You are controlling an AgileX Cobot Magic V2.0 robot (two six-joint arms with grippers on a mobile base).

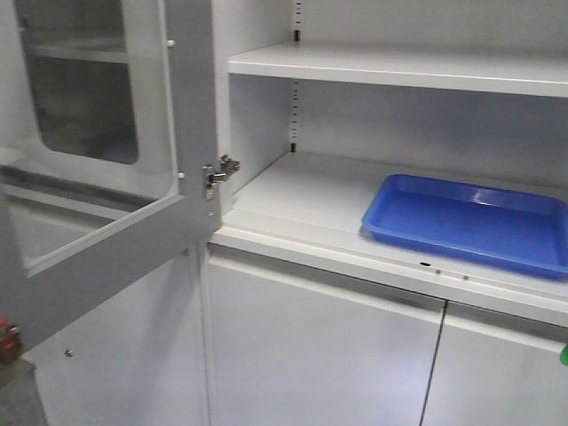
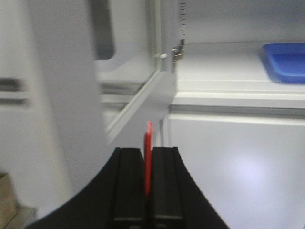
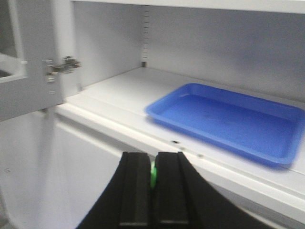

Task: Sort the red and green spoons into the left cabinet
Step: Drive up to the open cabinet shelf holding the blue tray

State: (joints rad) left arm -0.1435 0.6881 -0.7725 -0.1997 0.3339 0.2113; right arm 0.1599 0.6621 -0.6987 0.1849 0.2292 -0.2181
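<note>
My left gripper (image 2: 148, 151) is shut on a thin red spoon (image 2: 148, 138), whose end sticks up between the black fingers. It points at the lower cabinet front, beside the open door. My right gripper (image 3: 153, 155) is shut on a green spoon (image 3: 153, 175), of which only a sliver shows between the fingers. It is below the front edge of the cabinet shelf (image 3: 114, 90), in front of an empty blue tray (image 3: 228, 119). In the front view a red bit (image 1: 7, 337) shows at the left edge and a green bit (image 1: 564, 355) at the right edge.
The cabinet's glass door (image 1: 191, 133) stands open to the left on its hinge (image 1: 222, 170). The blue tray (image 1: 470, 222) lies on the right of the open shelf (image 1: 302, 195), under an upper shelf (image 1: 399, 67). The lower doors (image 1: 311, 355) are closed.
</note>
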